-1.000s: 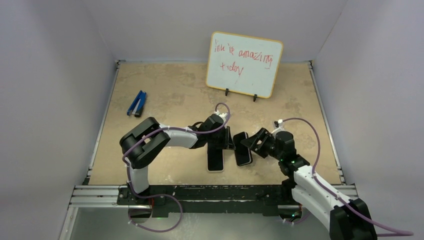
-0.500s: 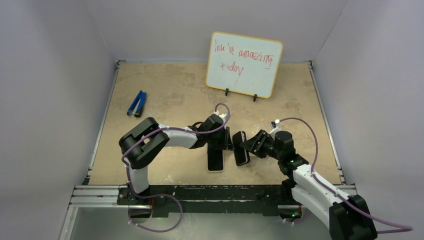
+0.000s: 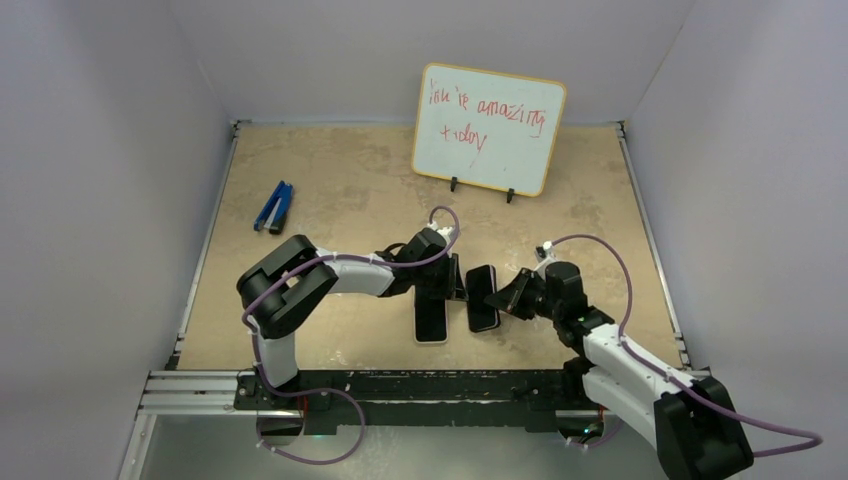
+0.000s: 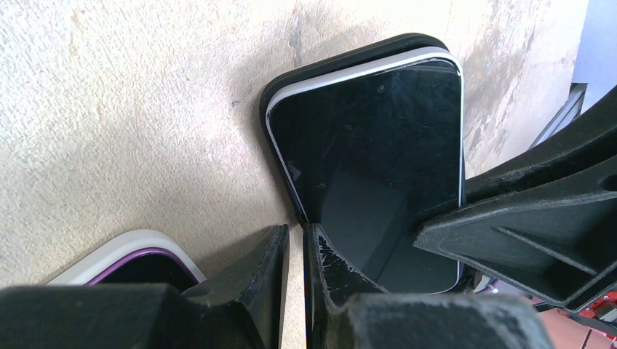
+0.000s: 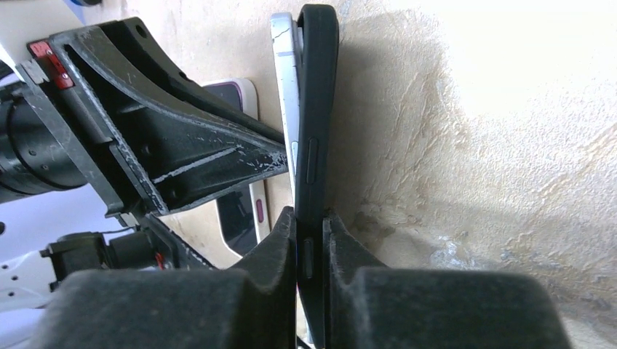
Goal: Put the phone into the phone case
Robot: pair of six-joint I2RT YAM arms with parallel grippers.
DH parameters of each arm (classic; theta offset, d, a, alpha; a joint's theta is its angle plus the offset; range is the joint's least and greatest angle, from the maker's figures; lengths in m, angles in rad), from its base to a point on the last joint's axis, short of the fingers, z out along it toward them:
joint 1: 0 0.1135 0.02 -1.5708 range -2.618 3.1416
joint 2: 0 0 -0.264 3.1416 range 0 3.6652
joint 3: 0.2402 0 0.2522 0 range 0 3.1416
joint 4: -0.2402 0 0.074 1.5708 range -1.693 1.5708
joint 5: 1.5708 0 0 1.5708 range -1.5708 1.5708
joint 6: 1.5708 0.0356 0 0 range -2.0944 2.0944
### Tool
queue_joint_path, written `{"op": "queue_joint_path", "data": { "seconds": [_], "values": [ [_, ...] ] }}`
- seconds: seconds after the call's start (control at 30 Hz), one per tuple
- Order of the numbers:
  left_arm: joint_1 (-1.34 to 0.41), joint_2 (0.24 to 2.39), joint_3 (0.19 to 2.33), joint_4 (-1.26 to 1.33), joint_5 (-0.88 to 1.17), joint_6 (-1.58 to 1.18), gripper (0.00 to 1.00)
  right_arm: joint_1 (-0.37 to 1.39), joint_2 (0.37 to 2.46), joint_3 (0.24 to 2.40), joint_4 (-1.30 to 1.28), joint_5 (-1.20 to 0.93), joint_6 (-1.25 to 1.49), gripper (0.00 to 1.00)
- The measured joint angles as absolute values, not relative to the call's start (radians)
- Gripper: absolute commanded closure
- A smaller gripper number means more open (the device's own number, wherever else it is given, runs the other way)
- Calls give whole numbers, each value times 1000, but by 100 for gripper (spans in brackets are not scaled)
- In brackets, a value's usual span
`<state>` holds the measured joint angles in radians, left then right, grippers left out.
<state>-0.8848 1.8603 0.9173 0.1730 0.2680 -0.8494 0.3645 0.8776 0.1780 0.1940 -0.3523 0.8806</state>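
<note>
- Two grippers meet near the middle of the counter in the overhead view. The left gripper and right gripper sit on either side of the phone. A second phone lies just left of it, a whiteboard stands at the far edge, and some small blue thing is over by the left edge.
- Left wrist cam: the phone is screen up, its white rim inside the black phone case. The left fingers are drawn almost together, with just a thin slit showing bare counter. Their tips are at the case's left side.
- Right wrist cam: the right fingers are clamped on the case's side wall. The phone's silver edge stands a bit proud of the case, and the left gripper's tip is right up against it.
</note>
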Motion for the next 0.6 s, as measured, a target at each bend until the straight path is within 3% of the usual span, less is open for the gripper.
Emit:
{"op": "queue_joint_path", "data": {
  "seconds": [0.13,0.27,0.3,0.37,0.53,0.6],
  "values": [
    [-884,1858,917,168,268,-849,82,366,884,184,185,-353,846,98],
    [-884,1858,917,168,268,-849,82,366,884,196,168,-350,833,75],
    [-884,1858,917,169,268,-850,82,366,885,199,162,-348,831,73],
    [-885,1858,917,170,268,-850,82,366,893,205,152,-347,834,76],
    [-885,1858,917,171,270,-850,80,366,911,215,140,-343,831,97],
    [-884,1858,916,171,274,-851,78,369,911,217,140,-344,823,100]
  ]
}}
